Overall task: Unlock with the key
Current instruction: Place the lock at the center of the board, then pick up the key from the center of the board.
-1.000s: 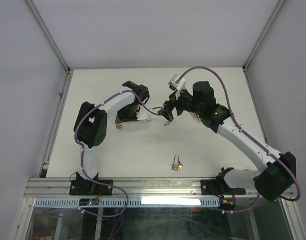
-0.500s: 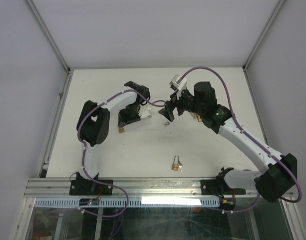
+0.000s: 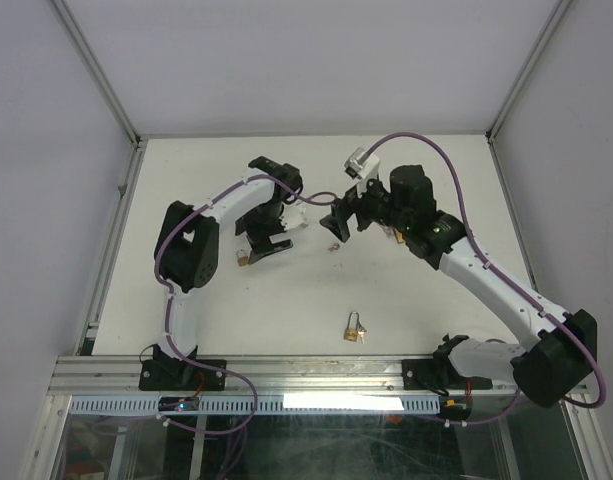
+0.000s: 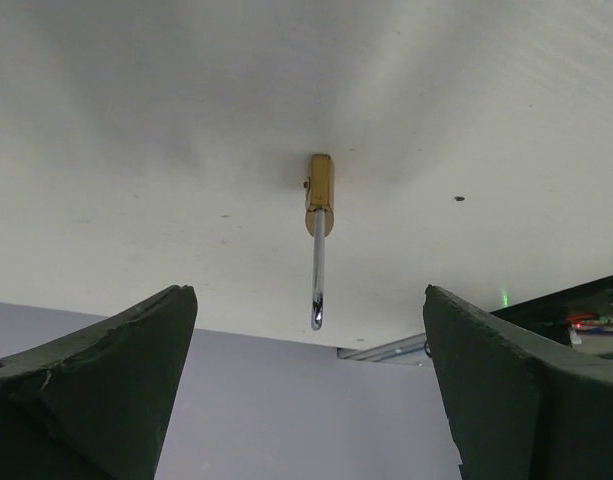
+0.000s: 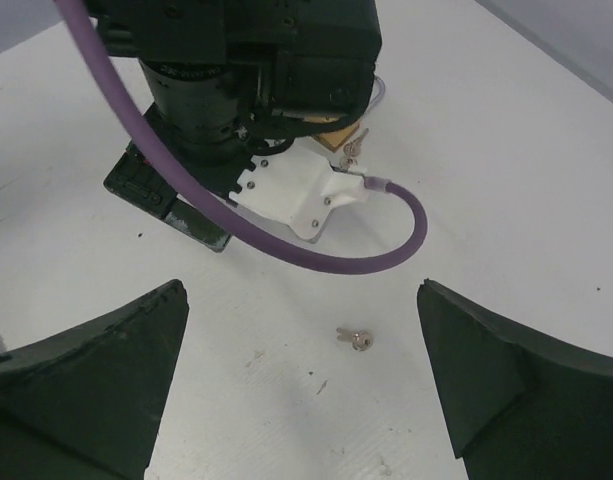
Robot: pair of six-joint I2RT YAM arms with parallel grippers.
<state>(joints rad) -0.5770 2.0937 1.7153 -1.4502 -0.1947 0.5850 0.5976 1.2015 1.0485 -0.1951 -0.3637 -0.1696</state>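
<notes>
My left hand (image 4: 308,300) is spread wide and grasping nothing. The brass padlock (image 4: 319,195) stands on edge on the desk (image 4: 136,150) ahead of its fingers, touching neither, left of the desk's centre. My right hand (image 5: 301,292) hangs just as open and empty over the small key (image 5: 354,340) near the centre, and a second padlock (image 3: 354,327) lies by the near edge.

Readable text: none in any view | small brass padlock with steel shackle (image 4: 320,190): seen edge-on in the left wrist view, no marking legible | second brass padlock (image 3: 354,328): too small in the overhead view to read anything on it
</notes>
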